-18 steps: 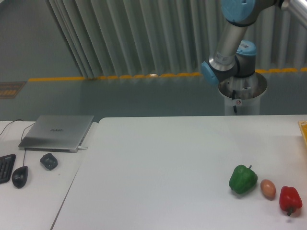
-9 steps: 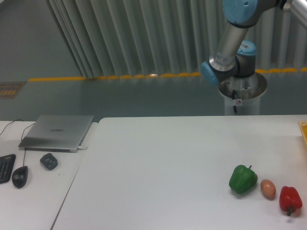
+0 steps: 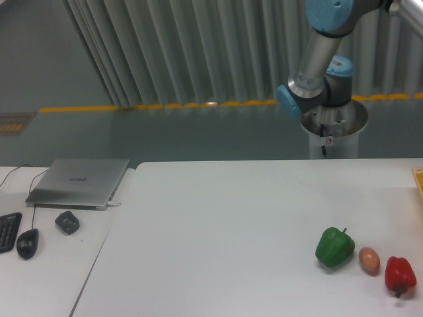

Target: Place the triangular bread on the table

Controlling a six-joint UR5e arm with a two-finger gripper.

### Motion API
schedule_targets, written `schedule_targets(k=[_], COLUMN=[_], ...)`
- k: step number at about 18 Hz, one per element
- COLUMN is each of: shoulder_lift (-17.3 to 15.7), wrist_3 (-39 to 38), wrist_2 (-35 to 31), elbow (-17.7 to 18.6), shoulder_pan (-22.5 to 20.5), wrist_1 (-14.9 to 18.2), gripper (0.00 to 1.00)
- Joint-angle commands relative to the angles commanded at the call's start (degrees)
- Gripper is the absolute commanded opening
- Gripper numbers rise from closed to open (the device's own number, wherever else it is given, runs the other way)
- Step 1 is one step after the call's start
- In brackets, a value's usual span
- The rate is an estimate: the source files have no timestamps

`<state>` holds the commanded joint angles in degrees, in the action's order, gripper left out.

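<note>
The triangular bread is out of view. The white table [image 3: 218,224] fills the lower right of the camera view. Only the arm's base and lower links [image 3: 317,72] show behind the table's far edge, with blue joint caps; the arm runs out of frame at the top right. The gripper is not in view.
A green pepper [image 3: 334,247], a small tan egg-like thing [image 3: 369,260] and a red pepper [image 3: 400,275] lie in a row near the table's front right. A yellow edge [image 3: 418,179] shows at the far right. A side desk holds a laptop [image 3: 79,182], mouse [image 3: 27,243] and keyboard [image 3: 7,231].
The arm's upper joint has shifted very slightly; nothing on the table has moved.
</note>
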<state>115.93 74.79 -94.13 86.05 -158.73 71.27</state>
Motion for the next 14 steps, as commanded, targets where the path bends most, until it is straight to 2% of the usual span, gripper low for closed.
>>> schedule_targets(k=[5,8,14], shoulder_lift=[-0.61,-1.67,-3.86], wrist_3=[0.00,0.00,-6.67], wrist_2=[1.23,2.80,15.63], elbow=[-5.80,-7.03,-8.27], shoulder_pan=[-0.09,-0.35,-1.23], wrist_1=[8.87,10.55,12.66], gripper=[0.00,0.00,0.00])
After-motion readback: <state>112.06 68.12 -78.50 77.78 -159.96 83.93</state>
